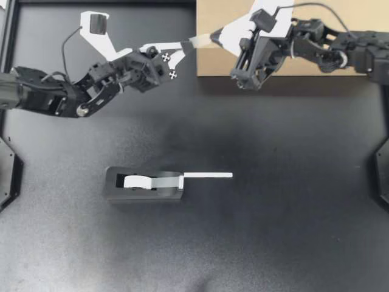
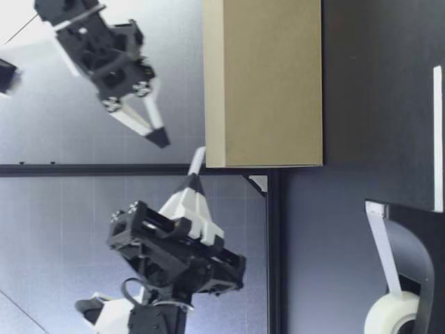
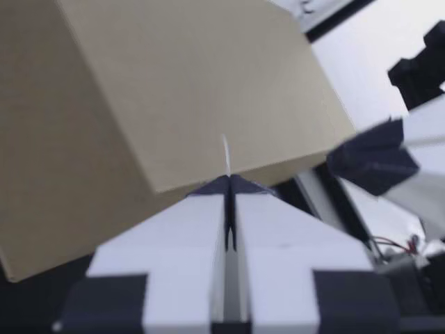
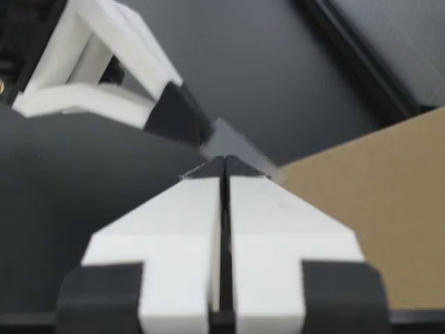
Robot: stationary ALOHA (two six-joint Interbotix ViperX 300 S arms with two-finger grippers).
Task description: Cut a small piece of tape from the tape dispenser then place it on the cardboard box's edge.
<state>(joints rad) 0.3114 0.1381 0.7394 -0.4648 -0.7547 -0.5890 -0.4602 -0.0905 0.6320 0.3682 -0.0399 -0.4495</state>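
Item 1, tape dispenser: black, lying near the middle of the table, a little toward its left edge. A loose strip lies on the table by its front end, pointing toward the right edge. Neither arm is near it.

Item 2, left gripper: raised near the far edge, fingers pressed together and clamped on one end of the tape piece.

Item 3, tape piece: short, pale, thin. It is carried in the air off the left gripper's tip. Its free end reaches the box's upper left corner; whether it touches cannot be told. Handling, as judged: almost weightless, limp, sticky on one face, apt to curl or cling to a finger. Best held by one end only, the rest left free to press onto the cardboard.

Item 4, right gripper: fingers closed on nothing. The low view shows its tip above the tape piece and apart from it.

Item 5, cardboard box: plain, stiff, standing at the far edge toward the right corner.
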